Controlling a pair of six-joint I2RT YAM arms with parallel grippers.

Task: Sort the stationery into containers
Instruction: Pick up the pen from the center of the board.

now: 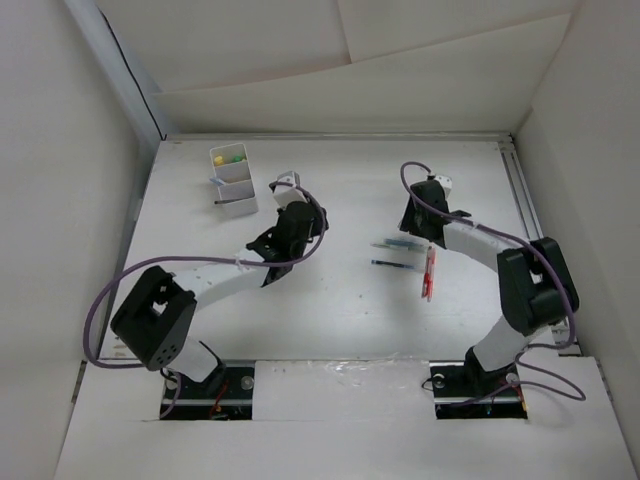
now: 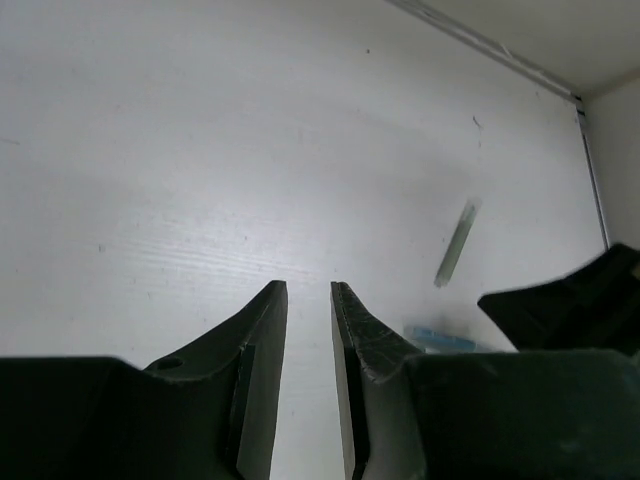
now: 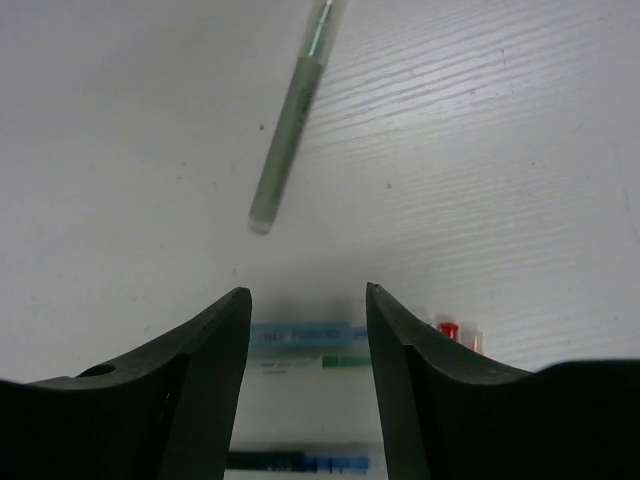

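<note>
- The white box with three compartments stands at the far left of the surface, well apart from the loose pens.
- In its far compartment I see a yellow piece and a green piece side by side.
- The middle compartment shows a small bluish thing at its left side and the near one a thin dark thing. I can't tell what either is.
- The left tool is nearly pressed together, with a narrow gap and nothing in it. It is above bare surface to the right of the box.
- The right tool is spread and empty, over the pens on the right half.
- A teal-blue pen lies crosswise between its fingers. The pen has a pale label whose print is too blurred for me to read.
- A grey-green pen lies just beyond it, a dark blue pen lies nearer, and a red pen is just beside them.
</note>
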